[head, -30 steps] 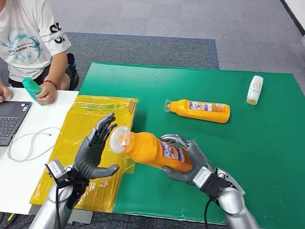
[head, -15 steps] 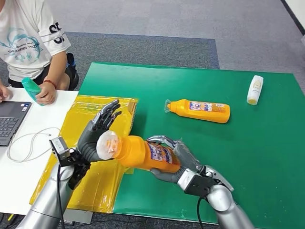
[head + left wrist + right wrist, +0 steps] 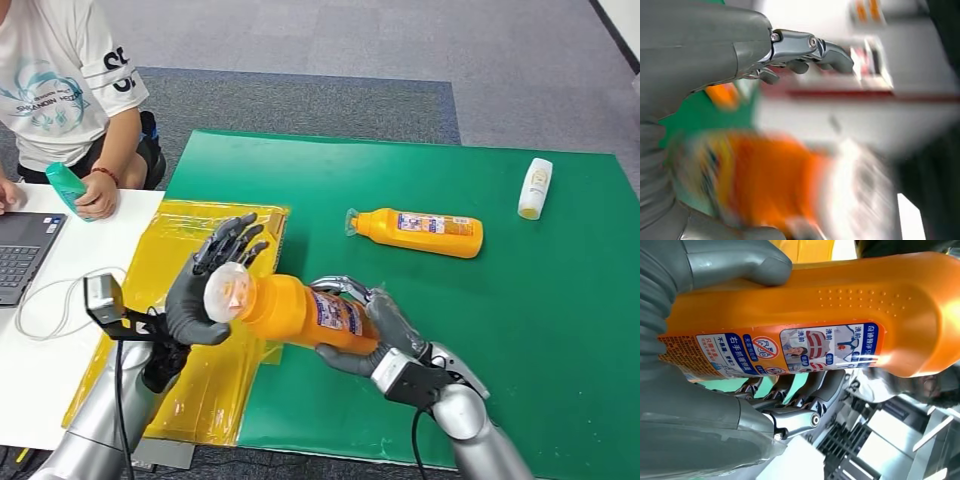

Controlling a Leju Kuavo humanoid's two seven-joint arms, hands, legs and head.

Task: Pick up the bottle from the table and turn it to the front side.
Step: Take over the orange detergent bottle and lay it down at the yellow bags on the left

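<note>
Head view, right robot hand (image 3: 381, 335) clamping orange bottle (image 3: 302, 312) lying level, cap toward spread-fingered left robot hand (image 3: 202, 290)

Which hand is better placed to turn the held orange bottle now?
Probably the left hand: its fingers are spread behind the cap end of the orange bottle, while the right hand already grips the body and must keep supporting it.

The green table (image 3: 528, 330) carries an orange bottle (image 3: 419, 232) lying near its middle, a white bottle (image 3: 534, 188) toward its far right corner, and yellow plastic sheeting (image 3: 196, 330) over its left edge.
</note>
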